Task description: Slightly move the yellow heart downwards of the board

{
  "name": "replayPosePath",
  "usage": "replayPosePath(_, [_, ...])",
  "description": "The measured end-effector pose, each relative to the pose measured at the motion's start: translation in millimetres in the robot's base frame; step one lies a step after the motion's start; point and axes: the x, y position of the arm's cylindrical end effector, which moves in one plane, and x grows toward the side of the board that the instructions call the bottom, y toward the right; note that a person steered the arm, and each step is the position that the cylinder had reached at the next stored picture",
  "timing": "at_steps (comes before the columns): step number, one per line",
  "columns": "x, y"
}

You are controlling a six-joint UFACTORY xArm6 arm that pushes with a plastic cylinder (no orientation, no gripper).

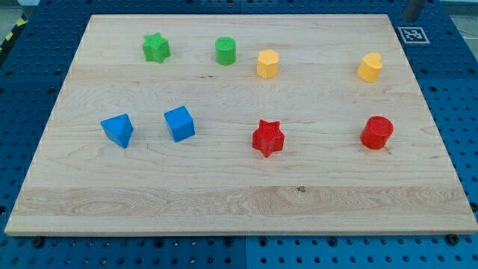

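Observation:
The yellow heart (370,67) lies on the wooden board (239,202), at the upper right. The end of my rod shows at the view's top right corner, and my tip (411,16) sits just off the board's top right corner. It is above and to the right of the heart and not touching it. A red cylinder (377,132) lies directly below the heart, with a gap between them.
A yellow hexagonal block (267,63), green cylinder (225,51) and green star (156,48) lie along the top. A blue triangular block (118,130), blue cube (179,123) and red star (267,138) lie mid-board. A black-and-white marker tag (413,34) sits beside the board's top right corner.

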Motion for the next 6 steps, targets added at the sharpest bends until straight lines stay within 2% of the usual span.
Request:
replayPosePath(1, [16.4, 0.2])
replayPosePath(2, [73.2, -26.8])
replayPosePath(3, [78.9, -84.4])
replayPosePath(4, [75.3, -103.9])
replayPosePath(6, [121.9, -105.2])
